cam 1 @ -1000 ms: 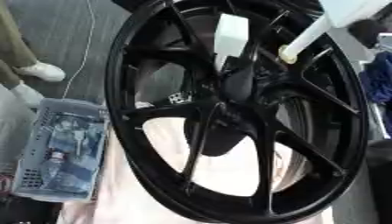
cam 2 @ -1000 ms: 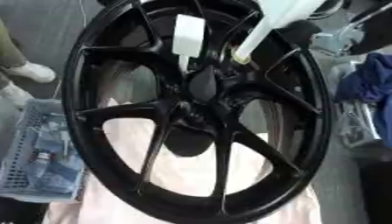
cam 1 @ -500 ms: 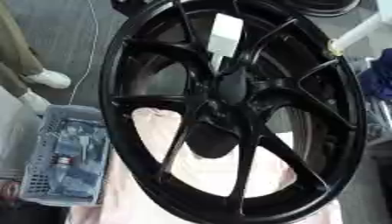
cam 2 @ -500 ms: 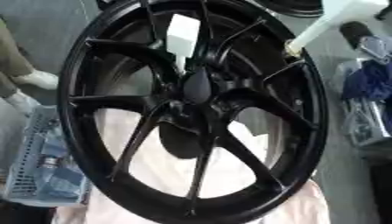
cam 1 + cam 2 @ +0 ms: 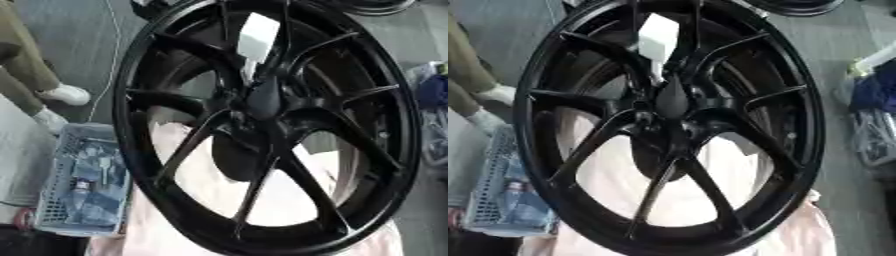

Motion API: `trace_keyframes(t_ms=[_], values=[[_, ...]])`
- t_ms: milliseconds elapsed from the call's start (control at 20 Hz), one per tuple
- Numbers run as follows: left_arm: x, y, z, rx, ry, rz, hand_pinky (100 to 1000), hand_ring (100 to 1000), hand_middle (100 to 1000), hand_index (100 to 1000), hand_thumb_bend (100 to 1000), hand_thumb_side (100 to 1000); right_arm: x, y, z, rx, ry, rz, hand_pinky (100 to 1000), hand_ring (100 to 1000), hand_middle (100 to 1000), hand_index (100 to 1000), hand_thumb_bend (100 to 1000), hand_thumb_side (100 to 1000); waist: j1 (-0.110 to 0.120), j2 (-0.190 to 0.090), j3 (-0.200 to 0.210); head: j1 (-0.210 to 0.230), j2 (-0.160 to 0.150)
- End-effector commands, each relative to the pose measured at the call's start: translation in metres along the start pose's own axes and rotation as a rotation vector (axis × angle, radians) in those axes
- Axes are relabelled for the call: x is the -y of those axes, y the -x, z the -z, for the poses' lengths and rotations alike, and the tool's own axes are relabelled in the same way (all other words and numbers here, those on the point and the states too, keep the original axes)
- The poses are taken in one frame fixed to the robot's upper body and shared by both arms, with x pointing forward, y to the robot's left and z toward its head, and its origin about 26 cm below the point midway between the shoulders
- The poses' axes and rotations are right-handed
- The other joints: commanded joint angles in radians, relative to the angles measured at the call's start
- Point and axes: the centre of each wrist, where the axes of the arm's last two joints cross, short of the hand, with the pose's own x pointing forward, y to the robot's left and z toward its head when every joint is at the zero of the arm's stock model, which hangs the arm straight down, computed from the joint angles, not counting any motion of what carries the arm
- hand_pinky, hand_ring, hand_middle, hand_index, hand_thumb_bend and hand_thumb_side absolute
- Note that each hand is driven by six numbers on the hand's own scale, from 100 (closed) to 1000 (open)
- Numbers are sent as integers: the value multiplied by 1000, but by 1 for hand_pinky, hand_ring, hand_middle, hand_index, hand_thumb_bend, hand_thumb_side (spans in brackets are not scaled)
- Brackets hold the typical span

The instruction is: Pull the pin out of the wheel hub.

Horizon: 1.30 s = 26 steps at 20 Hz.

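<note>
On a pale cloth point(image 5: 219, 210) over a grey floor stands the wheel point(image 5: 262, 125), its hub point(image 5: 671, 100) central and what we take for the pin unclear; with just the end of a robot hand showing at the right edge, its state unknowable, we must next reach to the hub.

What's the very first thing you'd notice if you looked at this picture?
The big black wheel fills almost the whole picture, its spokes running out from the dark hub in the middle. A white block-shaped thing shows near the top, just above the hub. A pale basket full of small things sits at the lower left, beside the wheel.
</note>
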Motion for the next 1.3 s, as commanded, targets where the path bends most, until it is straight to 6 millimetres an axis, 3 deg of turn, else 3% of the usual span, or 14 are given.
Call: trace_keyframes(t_ms=[50,600,700,850,900,950,1100,1300], values=[[-1,-7,4,27,6,15,817,658,519,735,100,693,3,8,-11,-73,110,-30,568,699,416,536,100,100,4,-19,-2,7,-13],[1,-6,5,34,9,4,819,658,519,735,100,695,-21,42,-67,-359,326,-53,588,731,451,575,100,100,16,-5,3,16,-24],[1,-6,4,31,9,3,819,658,518,735,100,696,-24,45,-73,-425,358,-77,601,766,499,631,100,100,16,-3,3,17,-27],[2,-6,4,30,10,3,819,658,518,735,100,696,-27,48,-79,-503,383,-112,642,843,666,774,100,100,17,-2,5,18,-29],[2,-6,4,30,10,3,819,659,518,735,100,697,-28,48,-81,-531,372,-130,688,917,804,866,185,100,17,-1,5,18,-29],[2,-6,4,30,10,3,820,659,519,735,100,697,-29,49,-83,-555,358,-148,722,975,883,913,213,100,17,-1,5,18,-30],[2,-5,4,27,10,3,820,659,518,735,100,698,-32,50,-85,-616,301,-183,765,1000,959,943,230,200,15,1,3,17,-32],[2,-5,4,26,11,3,820,660,519,735,100,698,-32,50,-85,-623,297,-187,733,1000,945,935,168,206,15,1,1,20,-30]])
